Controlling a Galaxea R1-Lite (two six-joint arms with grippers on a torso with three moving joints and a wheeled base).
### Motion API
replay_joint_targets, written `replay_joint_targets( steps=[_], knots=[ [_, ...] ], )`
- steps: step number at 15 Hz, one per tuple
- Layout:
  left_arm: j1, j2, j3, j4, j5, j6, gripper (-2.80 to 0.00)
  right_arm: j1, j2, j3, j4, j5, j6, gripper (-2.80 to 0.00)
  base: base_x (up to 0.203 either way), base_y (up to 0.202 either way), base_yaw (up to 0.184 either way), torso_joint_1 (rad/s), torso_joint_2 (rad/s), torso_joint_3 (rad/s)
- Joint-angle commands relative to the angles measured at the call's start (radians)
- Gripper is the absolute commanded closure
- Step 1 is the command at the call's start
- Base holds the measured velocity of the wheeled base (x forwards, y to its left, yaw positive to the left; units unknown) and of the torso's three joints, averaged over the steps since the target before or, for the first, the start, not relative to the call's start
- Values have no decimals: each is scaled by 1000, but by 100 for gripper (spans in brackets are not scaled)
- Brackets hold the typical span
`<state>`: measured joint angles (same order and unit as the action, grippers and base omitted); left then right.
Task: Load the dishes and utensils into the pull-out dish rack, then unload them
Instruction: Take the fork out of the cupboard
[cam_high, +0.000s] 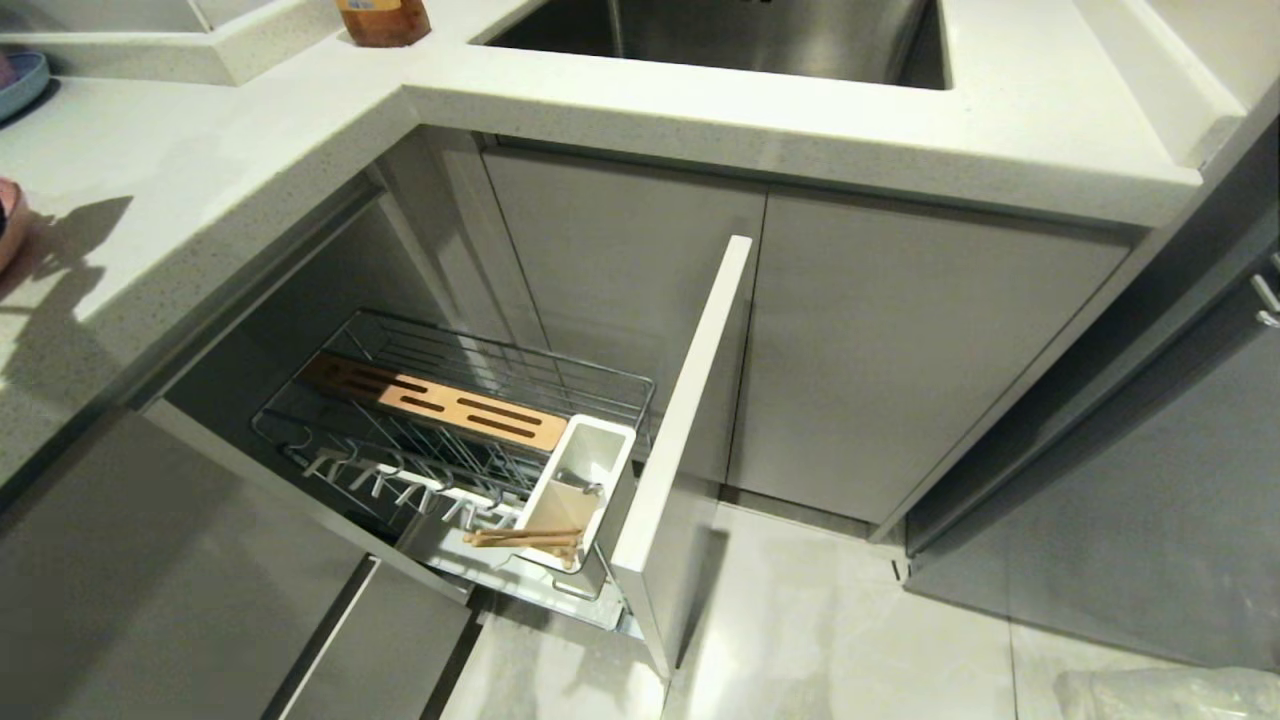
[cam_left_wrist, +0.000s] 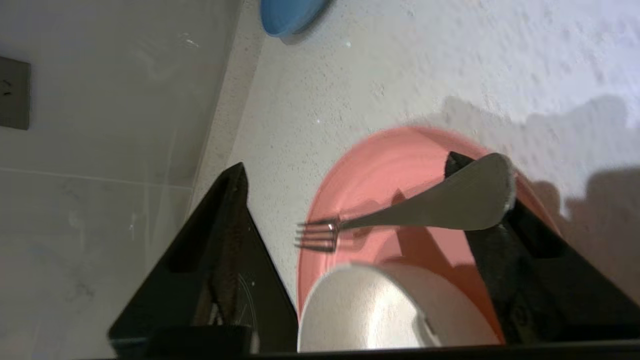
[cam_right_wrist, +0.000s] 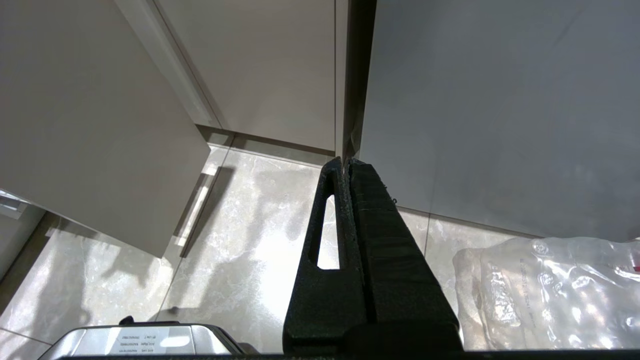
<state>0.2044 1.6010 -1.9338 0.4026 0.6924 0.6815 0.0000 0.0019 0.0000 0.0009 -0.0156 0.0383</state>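
A: What do we have in the head view?

B: The dish rack (cam_high: 455, 420) is pulled out in the lower middle of the frame, its tall pale front panel (cam_high: 680, 430) standing at its right end. We see the wooden block (cam_high: 440, 400) lying along the wires, the white pegs (cam_high: 400, 485) in the lower left part, and the white utensil box (cam_high: 580, 480) against the panel. The chopsticks (cam_high: 525, 540) sit in the box's lower compartment, lying across it. Neither arm shows there.

A: And the left gripper?

B: In its wrist view the left gripper (cam_left_wrist: 360, 200) hangs over the countertop (cam_left_wrist: 400, 65) with its fingers spread wide apart. A metal fork (cam_left_wrist: 400, 215) lies against the right-hand finger (cam_left_wrist: 520, 260); we cannot tell whether it rests on anything else. Its tines point toward the frame's centre, over the pink plate (cam_left_wrist: 390, 170). The white bowl (cam_left_wrist: 370, 310) sits at the bottom centre, on the plate's near part. A blue dish (cam_left_wrist: 287, 15) peeks in at the top.

A: The right gripper?

B: The right gripper (cam_right_wrist: 347, 165) points at the floor (cam_right_wrist: 240, 240) beside the cabinets, fingers pressed together, holding nothing. A clear plastic bag (cam_right_wrist: 545, 290) lies at lower right.
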Motion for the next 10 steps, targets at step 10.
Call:
replay_joint_targets(
  steps=[10],
  knots=[
    [-3,-55,-5,222,-154,-2,-280,0,0,3,1,0,0,0,0,0,0,0,0,0]
  ],
)
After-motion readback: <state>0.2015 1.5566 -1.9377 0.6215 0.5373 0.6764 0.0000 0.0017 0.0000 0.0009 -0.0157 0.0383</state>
